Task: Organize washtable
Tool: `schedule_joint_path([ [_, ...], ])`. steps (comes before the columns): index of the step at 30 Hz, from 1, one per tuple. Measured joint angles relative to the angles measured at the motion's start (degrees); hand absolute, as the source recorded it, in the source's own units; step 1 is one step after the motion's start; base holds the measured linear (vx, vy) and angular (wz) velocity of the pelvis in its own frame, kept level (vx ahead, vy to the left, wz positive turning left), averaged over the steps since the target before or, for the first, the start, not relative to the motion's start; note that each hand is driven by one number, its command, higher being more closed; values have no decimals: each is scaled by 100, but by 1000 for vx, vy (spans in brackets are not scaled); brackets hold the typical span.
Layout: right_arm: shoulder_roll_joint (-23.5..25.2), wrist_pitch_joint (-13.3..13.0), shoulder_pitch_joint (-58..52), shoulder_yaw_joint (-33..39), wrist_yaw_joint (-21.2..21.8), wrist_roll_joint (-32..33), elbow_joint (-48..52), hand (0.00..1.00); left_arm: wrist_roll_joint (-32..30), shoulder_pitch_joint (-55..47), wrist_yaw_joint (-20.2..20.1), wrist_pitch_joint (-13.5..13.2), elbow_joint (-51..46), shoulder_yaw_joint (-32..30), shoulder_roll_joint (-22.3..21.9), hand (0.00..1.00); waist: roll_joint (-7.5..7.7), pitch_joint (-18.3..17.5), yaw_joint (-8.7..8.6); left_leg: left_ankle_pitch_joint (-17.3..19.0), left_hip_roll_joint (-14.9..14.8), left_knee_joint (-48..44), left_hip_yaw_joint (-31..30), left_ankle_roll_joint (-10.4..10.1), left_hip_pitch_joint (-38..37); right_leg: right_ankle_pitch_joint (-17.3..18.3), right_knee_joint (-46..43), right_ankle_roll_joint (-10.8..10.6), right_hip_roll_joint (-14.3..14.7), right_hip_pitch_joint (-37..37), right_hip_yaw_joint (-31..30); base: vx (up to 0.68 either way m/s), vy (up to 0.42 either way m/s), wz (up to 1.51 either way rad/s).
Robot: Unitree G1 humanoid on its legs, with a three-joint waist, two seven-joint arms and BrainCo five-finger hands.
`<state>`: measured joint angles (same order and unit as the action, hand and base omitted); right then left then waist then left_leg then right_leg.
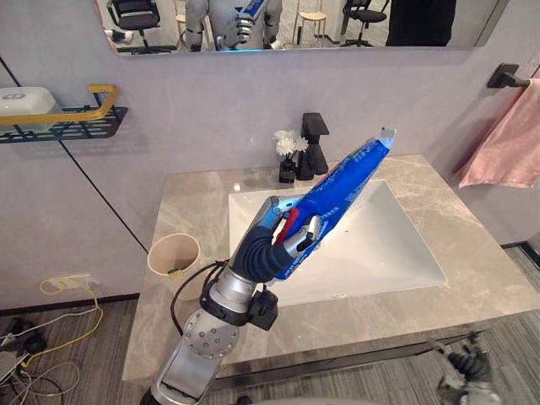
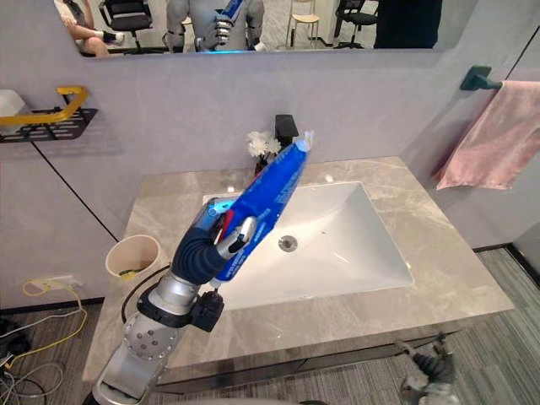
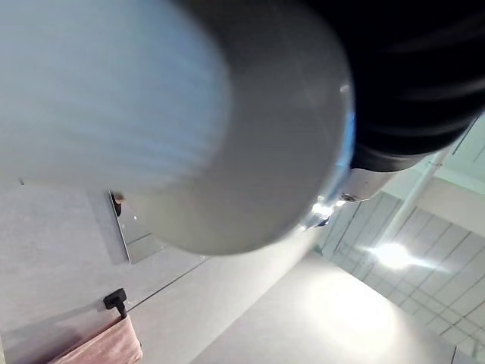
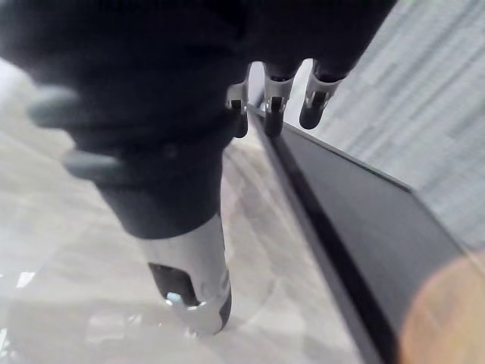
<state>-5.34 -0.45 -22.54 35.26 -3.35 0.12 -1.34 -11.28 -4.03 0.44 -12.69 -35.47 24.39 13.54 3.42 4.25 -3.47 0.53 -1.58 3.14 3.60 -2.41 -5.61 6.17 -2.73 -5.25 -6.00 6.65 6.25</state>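
My left hand (image 1: 283,238) is raised over the front left of the white sink (image 1: 384,249), shut on a large blue toothpaste tube (image 1: 342,181). The tube points up and away toward the back wall, with its white end (image 2: 305,137) uppermost. A beige cup (image 1: 175,253) with something small and green inside stands on the marble counter (image 1: 202,190), to the left of the hand. My right hand (image 1: 460,375) hangs low in front of the counter's front right edge, and the right wrist view shows its fingers (image 4: 274,106) relaxed and holding nothing.
A black faucet (image 1: 314,145) and a small vase of white flowers (image 1: 288,152) stand behind the sink. A black wall shelf with a yellow rail (image 1: 72,118) is at the left. A pink towel (image 1: 510,143) hangs at the right. A mirror (image 1: 295,21) runs above.
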Motion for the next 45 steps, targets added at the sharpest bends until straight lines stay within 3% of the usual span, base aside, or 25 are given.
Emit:
schedule_joint_path([
  [6,-268,-72,-211,475,388,-180,2070,0,-14,-86,-177,1,-1,-34,4,100,145,-83,-81,1,-10,-5,26,16,35,-2,3,-7,-9,-7,-19,5,-2,-2],
  [10,-521,-342,62,391,484,-250,2923,0,-32,-240,-177,1,-65,-79,14,100,202,-97,-34,7,4,29,22,23,26,-1,-4,-9,-13,-8,-11,-10,-4,2],
  [14,-897,-751,483,-187,481,53,3114,0,-40,-275,-166,-2,-124,-152,32,100,116,-160,-13,-1,36,73,1,30,21,-9,-4,-24,-30,-11,3,-1,0,1],
  [18,-1256,-1084,827,-1344,726,683,3225,0,-30,-285,-166,-3,-171,-109,150,100,10,-227,107,-38,65,79,-120,63,69,-6,-2,-29,-52,-6,130,0,-10,14],
  [24,-1459,-1174,1579,-2448,1151,1963,3212,0,125,-283,-149,-22,-311,31,371,100,-6,-236,179,-165,109,82,-411,88,163,-7,-7,-30,-102,10,436,-1,-13,28],
  [28,-1485,-1178,1627,-2856,1371,2687,3211,0,171,-283,-131,-22,-319,32,367,100,-9,-238,279,-191,174,92,-534,124,202,-6,-8,-30,-140,17,514,-34,-3,14],
  [34,-1507,-1136,1791,-3442,1712,3641,3210,0,171,-279,21,-36,-323,40,366,100,-24,-234,273,-321,257,223,-676,166,215,-1,-20,-48,-218,15,677,-51,4,14],
  [45,-1552,-759,1944,-4586,2239,5344,3204,0,169,-279,315,-55,-344,-34,347,100,-26,-233,286,-403,269,235,-797,167,273,-2,-13,-49,-214,5,793,-26,-10,6],
])
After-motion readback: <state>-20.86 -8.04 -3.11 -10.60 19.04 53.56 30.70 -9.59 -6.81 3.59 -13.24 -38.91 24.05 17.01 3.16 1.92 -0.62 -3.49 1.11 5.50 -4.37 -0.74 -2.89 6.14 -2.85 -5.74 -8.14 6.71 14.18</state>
